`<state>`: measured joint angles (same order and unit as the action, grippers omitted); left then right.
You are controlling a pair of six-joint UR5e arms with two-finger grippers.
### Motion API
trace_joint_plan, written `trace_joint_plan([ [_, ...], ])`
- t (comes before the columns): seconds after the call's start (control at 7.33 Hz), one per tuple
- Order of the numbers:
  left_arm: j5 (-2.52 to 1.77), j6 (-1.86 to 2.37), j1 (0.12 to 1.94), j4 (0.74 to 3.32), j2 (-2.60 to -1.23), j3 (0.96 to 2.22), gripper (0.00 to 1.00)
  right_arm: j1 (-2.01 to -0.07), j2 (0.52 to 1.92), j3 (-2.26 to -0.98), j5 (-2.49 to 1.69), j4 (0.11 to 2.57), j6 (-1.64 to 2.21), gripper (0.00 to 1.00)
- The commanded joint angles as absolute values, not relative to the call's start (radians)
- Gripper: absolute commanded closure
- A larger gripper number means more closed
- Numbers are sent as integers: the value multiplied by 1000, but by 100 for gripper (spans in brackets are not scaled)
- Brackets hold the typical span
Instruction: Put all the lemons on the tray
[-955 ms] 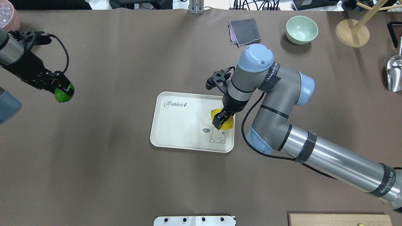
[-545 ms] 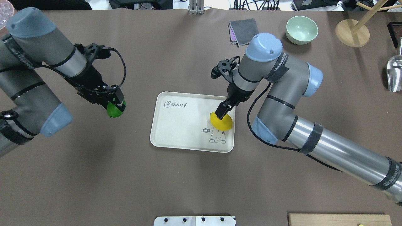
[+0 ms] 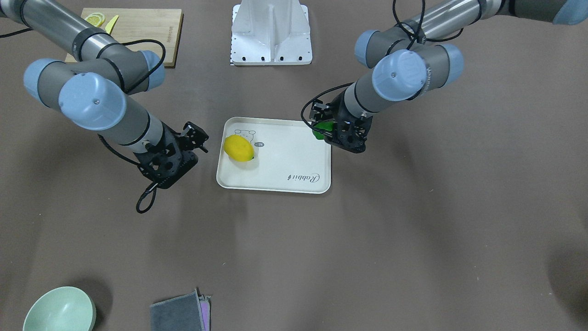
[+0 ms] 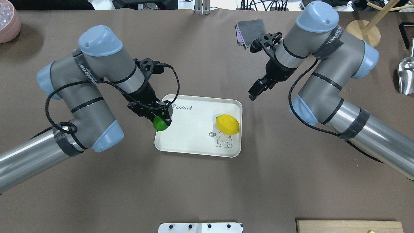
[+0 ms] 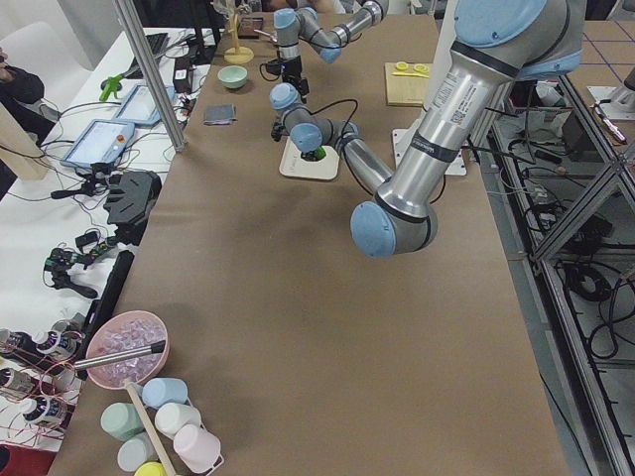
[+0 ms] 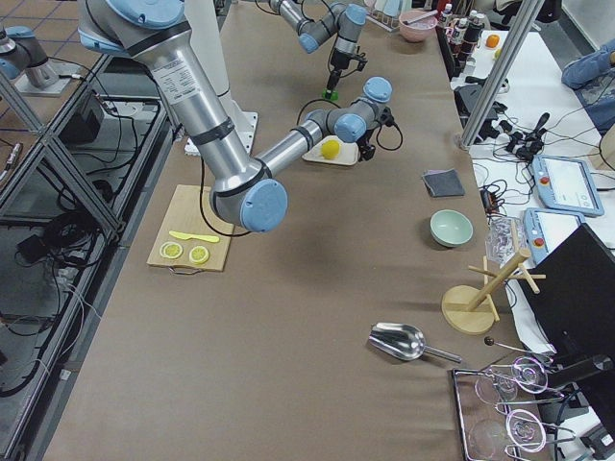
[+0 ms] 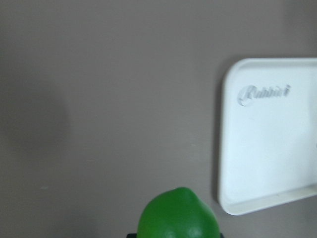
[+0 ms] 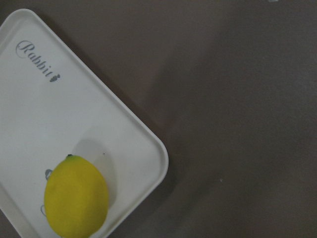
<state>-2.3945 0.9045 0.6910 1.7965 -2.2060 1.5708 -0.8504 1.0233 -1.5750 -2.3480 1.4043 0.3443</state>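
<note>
The cream tray [image 4: 190, 129] lies at the table's middle. The yellow lemon [image 4: 227, 124] rests free on its right part, above the bear drawing; it also shows in the front view [image 3: 239, 148] and the right wrist view [image 8: 77, 196]. My left gripper [image 4: 160, 121] is shut on the green lime [image 4: 159, 125] and holds it over the tray's left edge. The lime fills the bottom of the left wrist view [image 7: 178, 215], with the tray [image 7: 267, 148] to its right. My right gripper [image 4: 254, 94] is open, empty and raised beyond the tray's far right corner.
A grey cloth [image 4: 250, 30] lies behind the right wrist. A green bowl [image 3: 59, 310], a wooden stand [image 4: 362, 34] and a metal scoop [image 4: 406, 76] sit at the far right. A cutting board [image 3: 138, 27] with lemon slices [image 3: 96, 19] lies near the base.
My left arm carried the lime rightwards from the far left to the tray's left edge. My right gripper let go of the lemon and drew back up and to the right.
</note>
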Motion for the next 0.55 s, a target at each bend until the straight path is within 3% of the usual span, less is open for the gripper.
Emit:
trace_joint_plan([
  [0.0,-2341,910,658,1903,-2263,1438,100,-917,1121,-1623,-2388,1424,333,0],
  [0.41,-2286,996,623,1927,-2304,1391,100,-1027,1209,-1629,-2391,1442,202,0],
])
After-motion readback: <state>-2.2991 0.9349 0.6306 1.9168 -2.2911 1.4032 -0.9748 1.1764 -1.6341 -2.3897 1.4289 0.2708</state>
